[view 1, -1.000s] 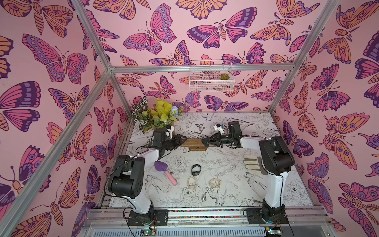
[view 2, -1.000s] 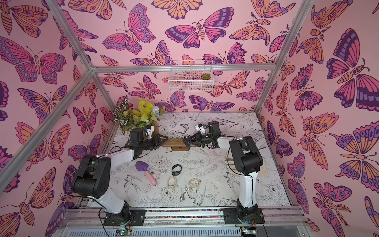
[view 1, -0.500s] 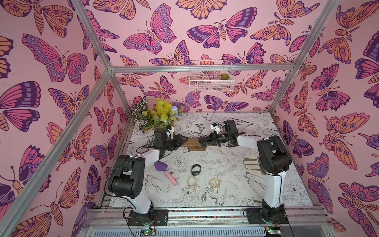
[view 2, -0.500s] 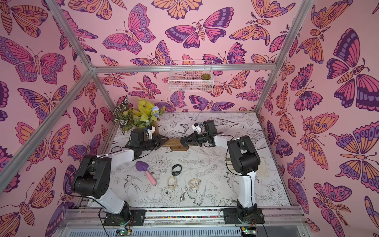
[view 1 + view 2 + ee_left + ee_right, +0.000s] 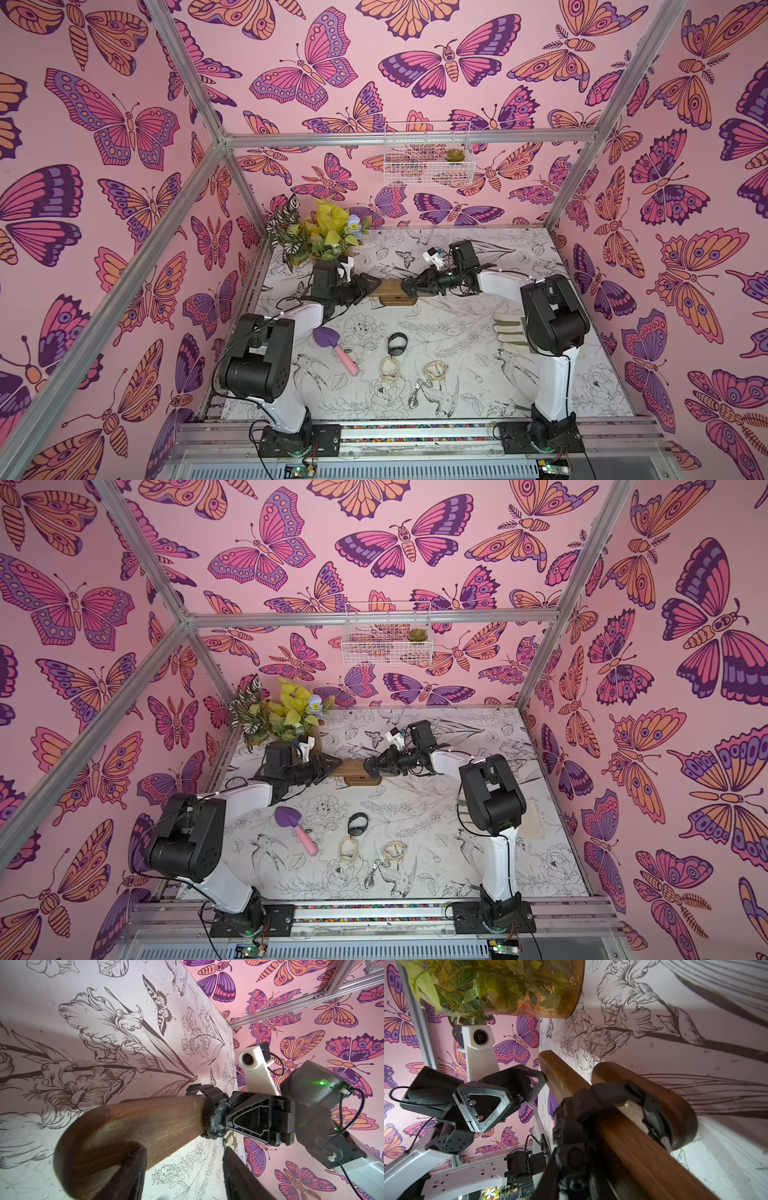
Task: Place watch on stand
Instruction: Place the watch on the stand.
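Well, stand: your long brown wooden bar with rounded ends (image 5: pixel 390 286) sits on a small flat wooden base toward the back of the counter (image 5: pixel 465 316). The counter is a white sheet printed with black line-drawn flowers and birds. The bar's grain runs lengthwise, and it looks smooth and slightly glossy in both wrist views.
Watch: the chunky black ridged-case watch (image 5: pixel 214 1114) is looped round the bar, with its strap circling the wood close by the base.
Right gripper (image 5: pixel 225 1120): it is closed on that watch's case, with a flat black triangular finger pressed against it.
Left gripper (image 5: pixel 376 284): the jaws stand partly apart with nothing between them. One textured triangular finger (image 5: pixel 481 1105) hangs free, and the far one ends right at the bar's rounded tip. You cannot tell whether that one touches the wood.
Hidden: the watch's dial shows only at a slant in the left wrist view. In the right wrist view that gripper's fingers blur into the dark case.
Cut off: some pale flat pieces (image 5: pixel 509 334) lie half behind the right arm, and you cannot tell what they are.
Loose items: a purple scoop-bladed trowel with a pink handle (image 5: pixel 334 349) and a second black strap watch (image 5: pixel 397 344) lie nearer you.
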### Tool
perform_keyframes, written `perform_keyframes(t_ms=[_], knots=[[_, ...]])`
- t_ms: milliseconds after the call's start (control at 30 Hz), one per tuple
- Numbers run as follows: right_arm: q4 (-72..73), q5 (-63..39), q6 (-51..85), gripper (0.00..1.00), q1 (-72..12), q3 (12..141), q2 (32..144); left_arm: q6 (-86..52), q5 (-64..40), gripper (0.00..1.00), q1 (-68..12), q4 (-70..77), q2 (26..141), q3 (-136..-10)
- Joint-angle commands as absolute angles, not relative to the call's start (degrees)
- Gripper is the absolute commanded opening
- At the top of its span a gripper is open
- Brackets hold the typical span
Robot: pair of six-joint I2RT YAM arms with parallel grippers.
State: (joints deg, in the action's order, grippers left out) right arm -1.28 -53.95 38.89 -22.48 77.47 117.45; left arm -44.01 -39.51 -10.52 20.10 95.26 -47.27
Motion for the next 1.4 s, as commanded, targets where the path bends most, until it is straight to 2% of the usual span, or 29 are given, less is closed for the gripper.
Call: perform_keyframes(t_ms=[0,200,533,700,867,1367], knots=[[-7.45,-51.84,34.54,0.14,-23.54,80.26,117.43,-44.12,-40.47,0.60,-10.90,20.27,95.01,-46.76],[-12.39,-48.82,31.83,0.18,-24.21,82.12,117.86,-44.12,-40.43,0.60,-10.99,20.23,94.82,-46.67],[-16.06,-44.93,29.02,0.36,-24.35,81.73,116.25,-44.30,-40.43,0.61,-11.08,20.21,94.33,-46.54],[-17.17,-43.80,27.80,0.37,-24.30,81.48,115.33,-44.21,-39.83,0.62,-11.14,20.21,93.17,-46.06],[-18.54,-42.56,26.68,0.44,-24.34,81.34,114.22,-43.73,-38.31,0.62,-11.10,19.50,91.88,-45.79],[-23.04,-37.27,22.50,0.45,-24.35,79.63,108.17,-42.57,-35.98,0.62,-11.13,16.42,87.44,-44.70]])
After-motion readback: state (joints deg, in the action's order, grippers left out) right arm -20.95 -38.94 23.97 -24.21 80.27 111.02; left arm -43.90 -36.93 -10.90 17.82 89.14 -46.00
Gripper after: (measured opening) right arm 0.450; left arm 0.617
